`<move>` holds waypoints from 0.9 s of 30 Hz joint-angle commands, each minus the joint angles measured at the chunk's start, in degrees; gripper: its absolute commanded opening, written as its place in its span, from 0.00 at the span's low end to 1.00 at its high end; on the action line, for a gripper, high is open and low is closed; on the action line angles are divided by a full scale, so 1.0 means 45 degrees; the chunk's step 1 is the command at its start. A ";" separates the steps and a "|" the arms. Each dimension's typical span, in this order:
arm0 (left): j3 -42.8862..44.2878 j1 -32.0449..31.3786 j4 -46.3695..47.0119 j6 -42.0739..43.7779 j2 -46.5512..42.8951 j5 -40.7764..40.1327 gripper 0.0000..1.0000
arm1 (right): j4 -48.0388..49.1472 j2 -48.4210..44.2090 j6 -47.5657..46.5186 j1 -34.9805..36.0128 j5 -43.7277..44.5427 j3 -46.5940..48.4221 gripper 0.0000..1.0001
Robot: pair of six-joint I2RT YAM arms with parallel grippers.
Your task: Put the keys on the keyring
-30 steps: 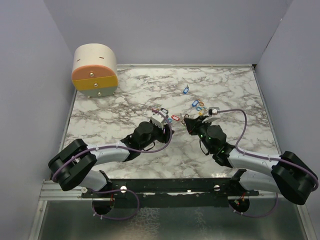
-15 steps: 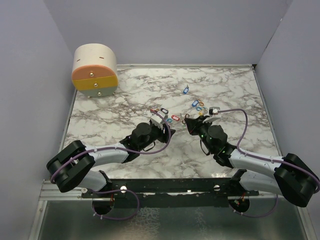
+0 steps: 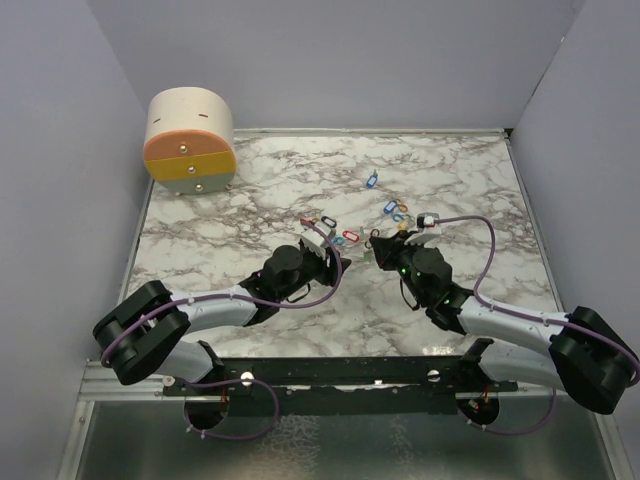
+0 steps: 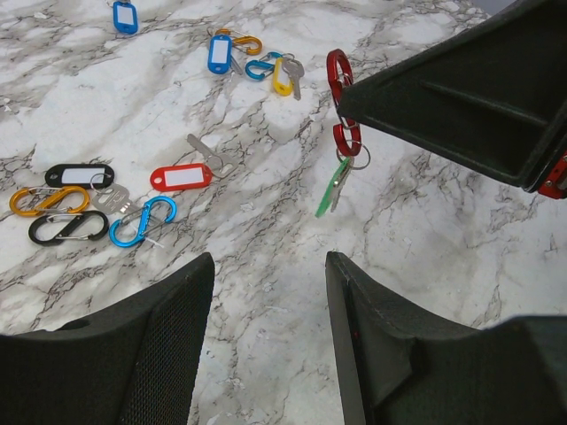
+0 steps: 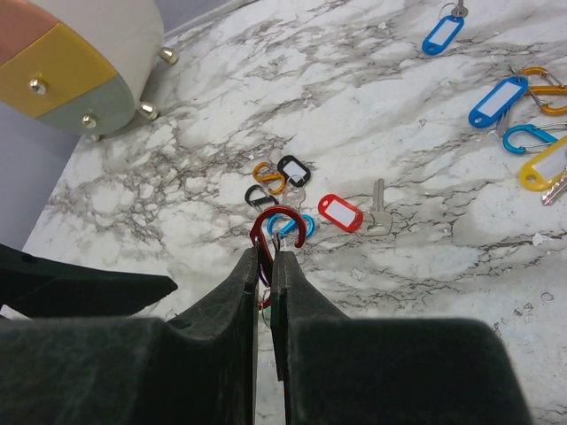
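Observation:
My right gripper [image 5: 265,257] is shut on a red carabiner keyring [image 5: 282,232], whose hook sticks out past the fingertips. In the left wrist view the same keyring [image 4: 341,97] hangs from the right gripper's fingers, with a green key tag [image 4: 332,188] dangling from its lower loop. My left gripper [image 4: 268,266] is open above bare marble, just left of the right gripper [image 3: 378,248]. Loose on the table lie a red key tag [image 4: 182,177], blue key tags [image 4: 219,53] and a yellow one [image 4: 282,78].
A black tag [image 4: 80,174] and orange [image 4: 40,199], black [image 4: 66,227] and blue [image 4: 142,221] carabiners lie left of the red tag. A round cream drawer unit [image 3: 190,140] stands at the back left corner. Walls close in the marble table [image 3: 250,190].
My left gripper has barely moved. The right gripper has held still with the keyring.

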 commanded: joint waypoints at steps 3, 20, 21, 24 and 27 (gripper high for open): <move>-0.0218 -0.0057 0.0495 0.0130 -0.0328 0.0171 0.56 | -0.0677 0.0290 0.0471 0.0069 0.1792 0.0554 0.03; -0.0566 -0.0071 0.0522 0.0189 -0.0701 -0.0004 0.56 | 0.1541 0.0860 -0.0196 0.0055 0.2620 -0.0049 0.04; -0.0568 -0.0059 0.0519 0.0189 -0.0726 0.0010 0.56 | 0.1562 0.0850 -0.0141 0.0055 0.2609 -0.0060 0.04; -0.0593 -0.0057 0.0514 0.0189 -0.0740 0.0003 0.56 | 0.1540 0.0768 -0.0028 0.0055 0.2601 -0.0098 0.12; -0.0596 -0.0062 0.0517 0.0189 -0.0741 0.0000 0.56 | 0.1360 0.0640 0.0187 0.0054 0.2858 -0.0158 0.14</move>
